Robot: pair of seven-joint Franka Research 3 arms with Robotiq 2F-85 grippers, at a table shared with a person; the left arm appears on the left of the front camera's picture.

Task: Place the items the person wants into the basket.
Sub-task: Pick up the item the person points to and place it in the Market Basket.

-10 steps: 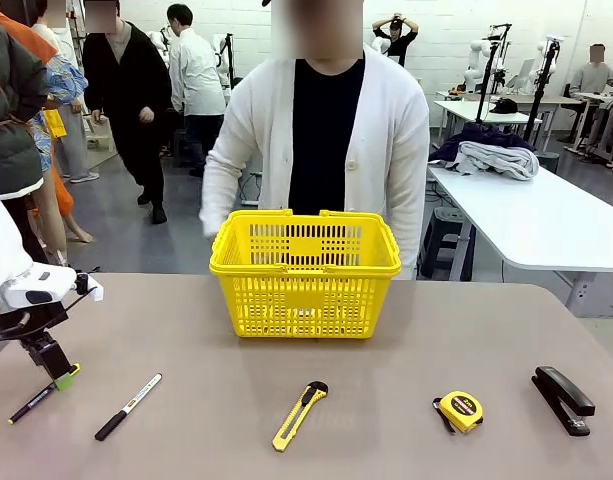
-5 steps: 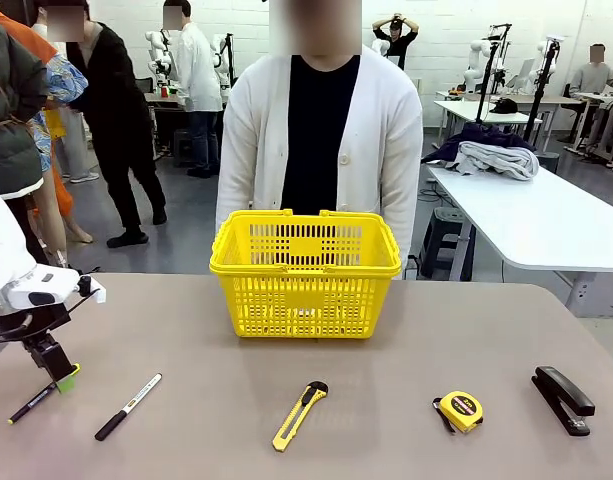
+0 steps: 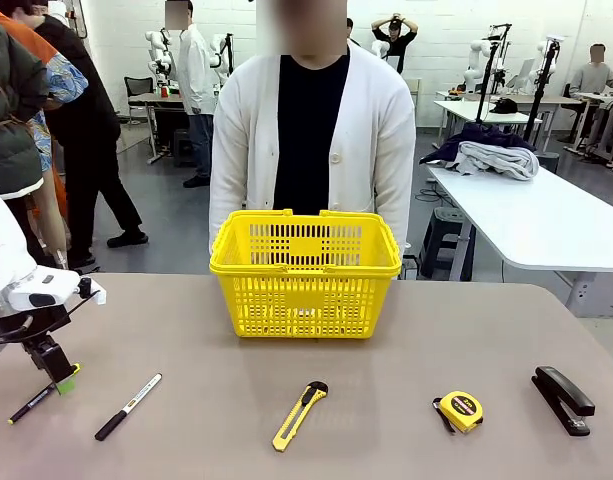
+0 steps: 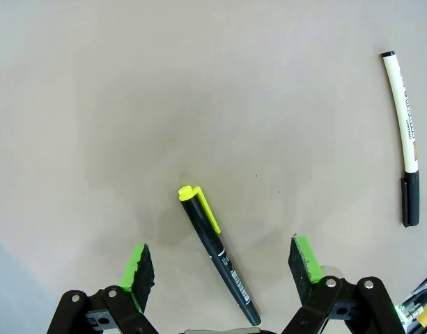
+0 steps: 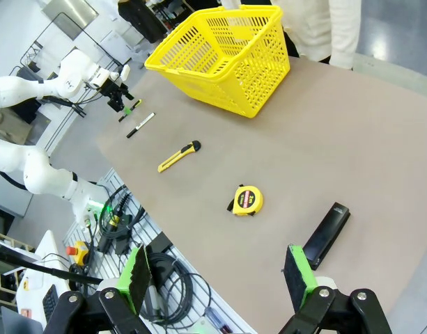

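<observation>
At the far left of the front view, the left gripper (image 4: 221, 259) hangs low over the grey table (image 3: 216, 350), jaws spread wide. In the left wrist view its green pads (image 4: 138, 263) stand on either side of the thin black pen (image 4: 216, 252), clear of it on both sides. The pen lies flat on the table, its yellow-green end pointing up the frame. Just to the right, the white-barrelled marker (image 3: 128, 406) lies at much the same slant, apart from the pen and outside the jaws. Further right, at lower centre, the yellow utility knife (image 3: 300, 415) lies diagonally, black tip up. Behind it, in the middle of the frame, the yellow basket (image 3: 304, 300) stands upright near the far edge, handles folded down on the rim, with the person (image 3: 311, 130) in a white cardigan directly behind it. At lower right sits the tape measure (image 3: 460, 410), then the black stapler (image 3: 563, 399) near the right edge, each well apart from its neighbours. In the right wrist view, the right gripper (image 5: 219, 275) is high above the table's near edge, jaws apart, the stapler lying just beyond its right-hand pad
</observation>
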